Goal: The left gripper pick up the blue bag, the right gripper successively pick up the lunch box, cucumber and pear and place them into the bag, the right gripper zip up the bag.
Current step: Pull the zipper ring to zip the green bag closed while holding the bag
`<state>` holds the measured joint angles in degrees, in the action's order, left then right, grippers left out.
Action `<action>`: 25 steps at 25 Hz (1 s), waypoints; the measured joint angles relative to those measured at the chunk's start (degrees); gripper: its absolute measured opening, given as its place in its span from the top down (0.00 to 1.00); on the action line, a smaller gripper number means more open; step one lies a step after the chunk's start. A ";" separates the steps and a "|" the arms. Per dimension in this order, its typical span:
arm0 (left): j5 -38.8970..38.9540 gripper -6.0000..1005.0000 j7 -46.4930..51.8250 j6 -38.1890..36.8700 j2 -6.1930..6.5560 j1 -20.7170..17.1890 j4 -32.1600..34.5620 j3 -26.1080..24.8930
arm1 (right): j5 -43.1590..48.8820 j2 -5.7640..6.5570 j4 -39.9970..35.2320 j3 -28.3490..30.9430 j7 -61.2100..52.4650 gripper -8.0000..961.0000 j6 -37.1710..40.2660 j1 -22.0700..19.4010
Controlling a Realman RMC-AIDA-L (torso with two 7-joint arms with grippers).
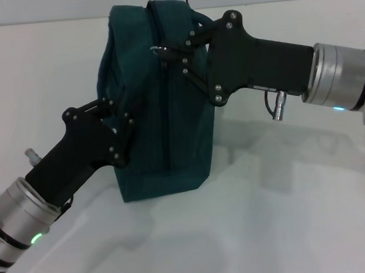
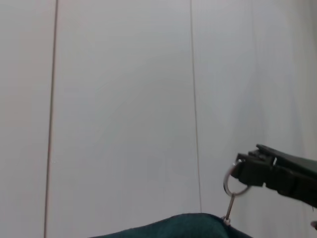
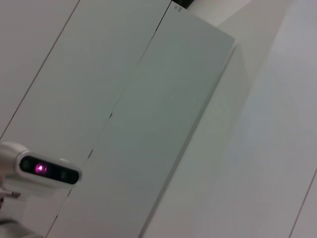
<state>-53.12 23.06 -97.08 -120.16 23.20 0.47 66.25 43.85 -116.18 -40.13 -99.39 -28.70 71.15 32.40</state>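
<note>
Zipping step in hand: blue bag (image 1: 157, 107) upright near the table's (image 1: 292, 216) far edge, left gripper (image 1: 119, 126) closing on its side, right gripper (image 1: 184, 50) nipping the ring pull (image 1: 159, 50) (lunch box, cucumber, pear unseen, presumably inside), next a steady pull along the zipper.

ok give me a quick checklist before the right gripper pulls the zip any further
1. Right gripper on the ring pull: ok, the left wrist view shows its tips pinched on the ring.
2. Left gripper holding the blue bag: not yet, it is still closing on the bag's left side.
3. Bag upright on the table: ok, it stands on its base.
4. Lunch box, cucumber and pear inside: cannot tell, none is visible in any view.
5. Zipper closed: cannot tell, the seam looks shut down the front, but the top is hidden behind the gripper.
</note>
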 joint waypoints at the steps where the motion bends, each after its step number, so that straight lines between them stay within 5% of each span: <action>1: -0.06 0.63 -0.38 0.00 0.03 0.02 0.02 0.03 | -0.45 0.00 0.01 -0.20 0.00 0.97 0.14 0.01; 8: -0.38 0.91 -3.42 -0.45 0.27 -1.37 2.16 0.18 | -3.95 0.00 0.81 -1.58 -2.58 0.97 0.02 0.31; 25: -2.68 0.93 -4.55 0.23 1.44 -3.89 5.21 0.03 | -15.59 0.33 6.51 0.60 -10.15 0.97 -5.79 1.30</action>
<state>-55.81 18.51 -96.85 -118.72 19.32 5.67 66.27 28.25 -115.85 -33.63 -98.79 -38.85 65.36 33.70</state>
